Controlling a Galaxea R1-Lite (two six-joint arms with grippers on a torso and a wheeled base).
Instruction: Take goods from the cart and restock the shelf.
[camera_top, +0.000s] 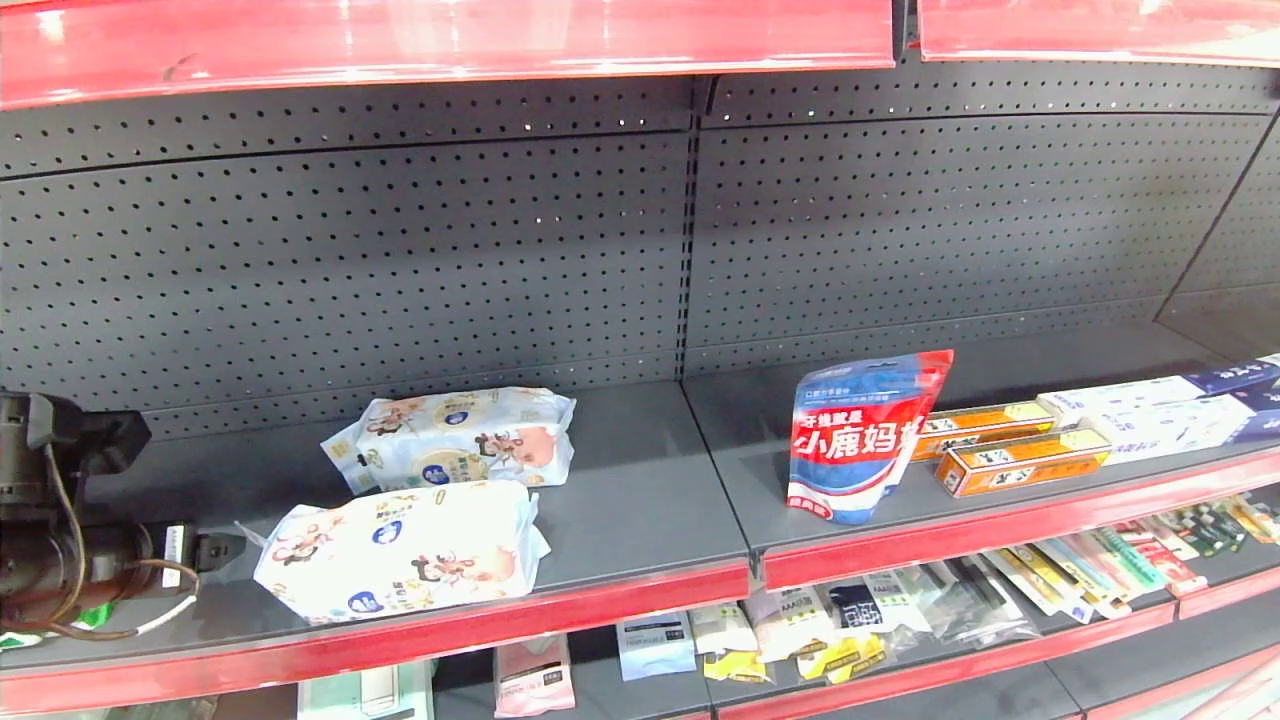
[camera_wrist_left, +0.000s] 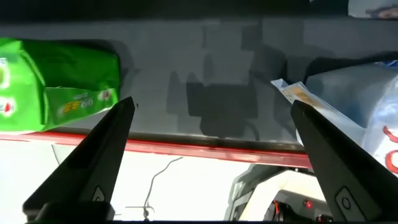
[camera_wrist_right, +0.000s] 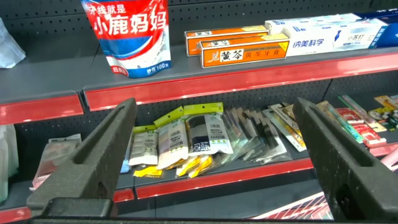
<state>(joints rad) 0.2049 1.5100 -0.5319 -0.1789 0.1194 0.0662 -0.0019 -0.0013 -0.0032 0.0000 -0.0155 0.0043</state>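
Pouch (camera_top: 868, 435) glossy, wipe packs (camera_top: 400, 550) pillowy, cartons (camera_top: 1005, 462) rectangular

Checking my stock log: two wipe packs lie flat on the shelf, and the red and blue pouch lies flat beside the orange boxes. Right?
Not quite. The head view shows the pouch standing upright beside the orange boxes; the two wipe packs do lie flat on the shelf.

shelf (camera_top: 640, 500): matt grey metal, back panel (camera_top: 400, 250) perforated | edge strip (camera_top: 450, 625): glossy red | wipe packs (camera_top: 400, 550), pouch (camera_top: 865, 435): shiny plastic film | my left tool (camera_wrist_left: 212, 104) and right tool (camera_wrist_right: 214, 102): matt black, grainy
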